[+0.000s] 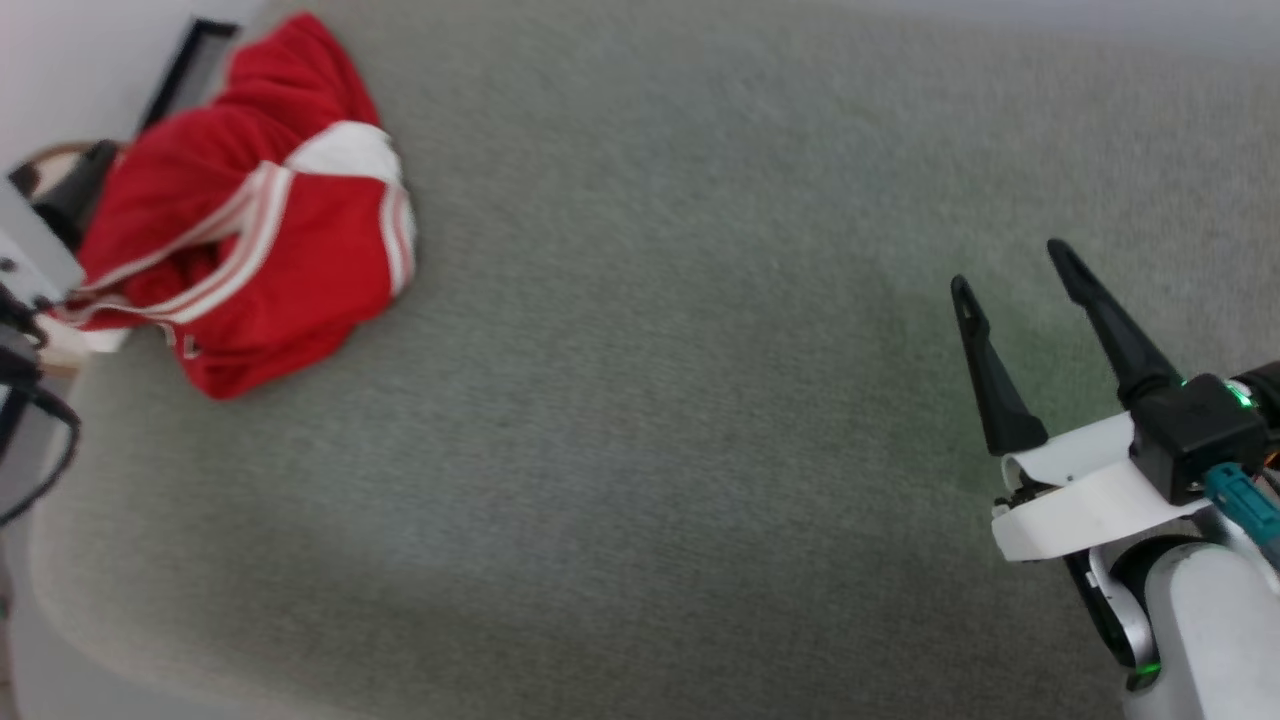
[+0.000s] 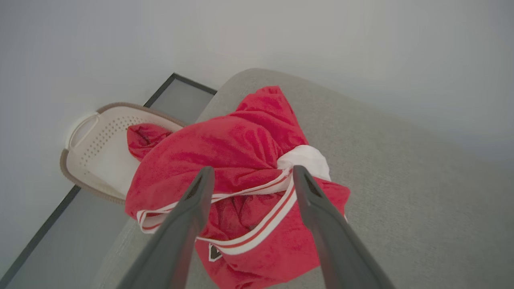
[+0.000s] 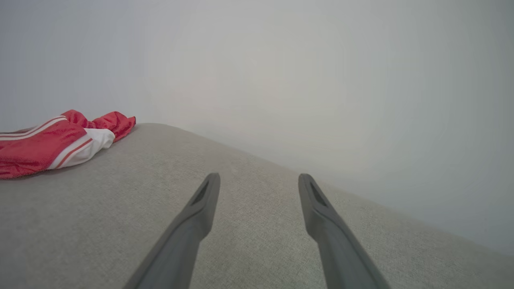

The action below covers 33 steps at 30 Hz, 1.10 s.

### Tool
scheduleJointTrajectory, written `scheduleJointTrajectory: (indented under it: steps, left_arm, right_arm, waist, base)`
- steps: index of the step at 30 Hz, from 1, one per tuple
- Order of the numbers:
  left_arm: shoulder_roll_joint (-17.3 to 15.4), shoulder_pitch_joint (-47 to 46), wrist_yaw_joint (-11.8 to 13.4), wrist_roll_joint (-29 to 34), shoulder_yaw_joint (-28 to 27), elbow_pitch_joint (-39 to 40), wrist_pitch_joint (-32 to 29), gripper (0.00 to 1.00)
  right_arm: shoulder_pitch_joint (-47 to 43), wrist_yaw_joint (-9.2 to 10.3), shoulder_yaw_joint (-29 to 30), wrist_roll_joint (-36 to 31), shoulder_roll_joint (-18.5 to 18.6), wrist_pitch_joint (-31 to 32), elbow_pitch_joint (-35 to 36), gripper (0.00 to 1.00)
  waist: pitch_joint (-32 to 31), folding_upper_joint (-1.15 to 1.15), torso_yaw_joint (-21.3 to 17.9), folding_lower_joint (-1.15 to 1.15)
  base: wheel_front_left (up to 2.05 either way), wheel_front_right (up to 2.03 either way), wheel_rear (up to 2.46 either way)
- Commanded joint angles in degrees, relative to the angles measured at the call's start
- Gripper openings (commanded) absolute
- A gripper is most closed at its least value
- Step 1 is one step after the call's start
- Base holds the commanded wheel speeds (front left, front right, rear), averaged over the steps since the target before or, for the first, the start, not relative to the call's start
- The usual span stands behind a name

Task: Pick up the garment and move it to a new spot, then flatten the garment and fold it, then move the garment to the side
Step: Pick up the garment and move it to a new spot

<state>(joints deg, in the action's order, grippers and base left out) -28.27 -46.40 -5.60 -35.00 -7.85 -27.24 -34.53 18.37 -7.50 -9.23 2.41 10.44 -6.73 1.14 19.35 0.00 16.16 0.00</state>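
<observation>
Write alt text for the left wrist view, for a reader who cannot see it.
A crumpled red garment with white panels and striped trim lies near the corner of a grey cushioned surface, seen between the two dark fingers of the open left gripper. Behind it, a cream perforated basket holds a small red cloth.

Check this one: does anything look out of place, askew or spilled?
The garment lies crumpled in a heap at the far left corner of the grey surface, not flat. Its edge seems to overhang toward the basket beside that corner. Nothing looks spilled or damaged.
</observation>
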Motion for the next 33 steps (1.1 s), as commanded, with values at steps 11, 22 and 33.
scheduleJointTrajectory:
  steps: [11, 22, 33]
  left_arm:
    - [-2.39, -9.19, -1.08, -0.02, 4.29, -20.88, -6.65, 1.0]
    - [-0.54, -11.69, -1.82, -0.55, 7.73, -33.01, -6.06, 0.95]
    - [-4.51, -14.47, -1.76, -0.44, 9.01, -34.51, 3.6, 0.0]
  right_arm:
    - [1.2, 0.02, 0.22, -0.57, 1.68, 3.91, 8.1, 1.0]
    - [1.21, 0.02, -0.11, -0.15, 2.1, 6.04, 11.16, 1.0]
    - [-1.69, 0.02, -0.42, 0.83, 0.9, 4.55, 8.43, 1.0]
  waist:
    - [12.76, 0.0, -7.85, 0.0]
    - [13.18, 0.0, -8.02, 0.0]
    - [6.12, 0.0, -6.81, 0.0]
  base:
    - [0.0, 0.0, 0.0]
    - [0.0, 0.0, 0.0]
    - [0.0, 0.0, 0.0]
